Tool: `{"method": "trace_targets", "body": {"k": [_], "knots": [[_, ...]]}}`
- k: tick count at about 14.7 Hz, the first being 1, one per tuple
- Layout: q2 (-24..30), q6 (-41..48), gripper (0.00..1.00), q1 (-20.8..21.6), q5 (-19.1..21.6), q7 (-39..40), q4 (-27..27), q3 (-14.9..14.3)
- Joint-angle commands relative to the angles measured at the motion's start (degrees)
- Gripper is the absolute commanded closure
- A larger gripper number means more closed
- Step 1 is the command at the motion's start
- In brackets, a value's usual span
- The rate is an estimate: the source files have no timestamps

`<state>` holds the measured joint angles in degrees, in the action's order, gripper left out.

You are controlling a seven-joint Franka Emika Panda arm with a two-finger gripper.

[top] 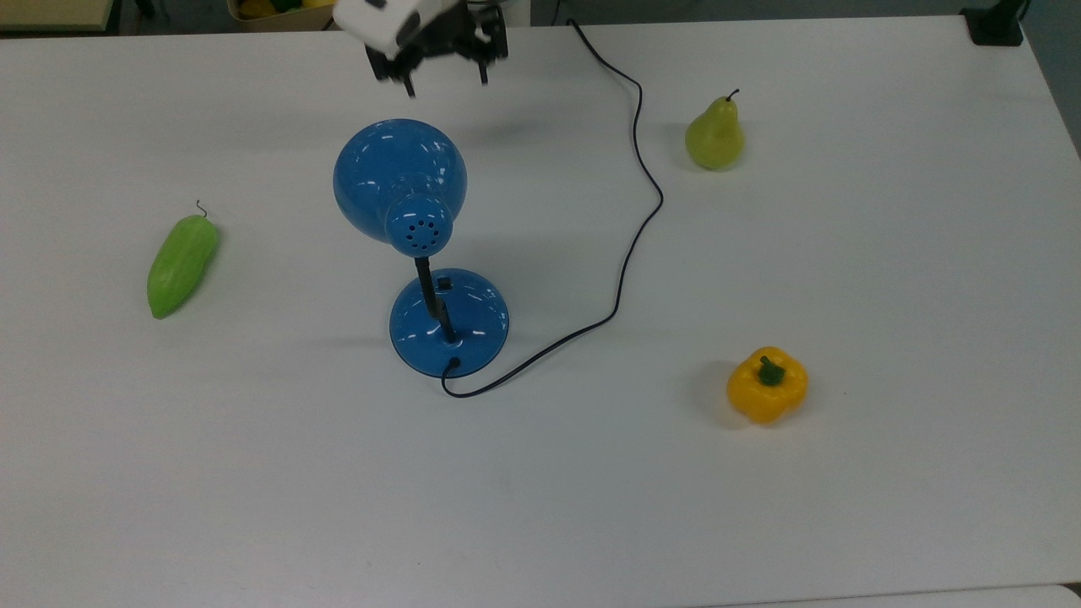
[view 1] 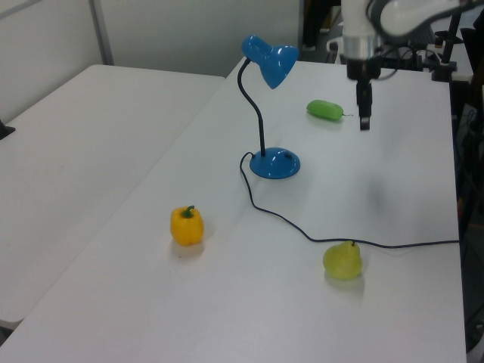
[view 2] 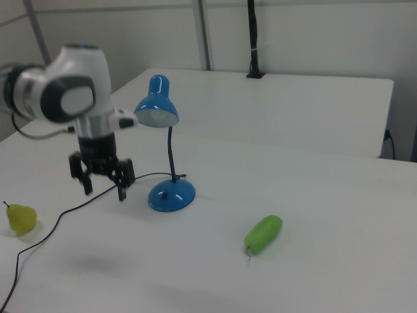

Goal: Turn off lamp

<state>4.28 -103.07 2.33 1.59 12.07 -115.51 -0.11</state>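
A yellow bell pepper (top: 767, 384) sits nearest the top view's lower edge on the white table (top: 253, 490), with a green, cucumber-like vegetable (top: 181, 264) far off toward the top view's left. At mid-table stands the lamp (top: 418, 245), its round blue base flat on the surface, its dome shade raised on a thin black neck, and its black cord (top: 629, 228) snaking away past a green pear (top: 714, 135). Beyond the shade, near the table's far edge, the robot's hand (top: 445, 80) hangs in the air, fingers spread apart and pointing down, holding nothing, well apart from the lamp.
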Motion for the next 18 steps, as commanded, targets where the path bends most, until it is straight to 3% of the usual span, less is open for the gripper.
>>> {"method": "trace_targets", "body": {"k": [1, 4, 7, 14, 18], "knots": [[0.03, 11.39, 0.0, 0.3, 0.0, -8.09, 10.72, -0.59], [-0.06, 14.3, 0.0, 0.48, 0.17, -15.56, 17.23, 0.02], [-0.5, 14.13, 0.0, 0.65, 1.48, -16.64, 21.28, 0.02], [-2.43, 7.28, 0.0, 1.97, 1.76, -7.42, 22.34, -0.68], [-2.61, 7.1, 0.0, 1.89, 1.84, -7.58, 22.17, -1.65]]}}
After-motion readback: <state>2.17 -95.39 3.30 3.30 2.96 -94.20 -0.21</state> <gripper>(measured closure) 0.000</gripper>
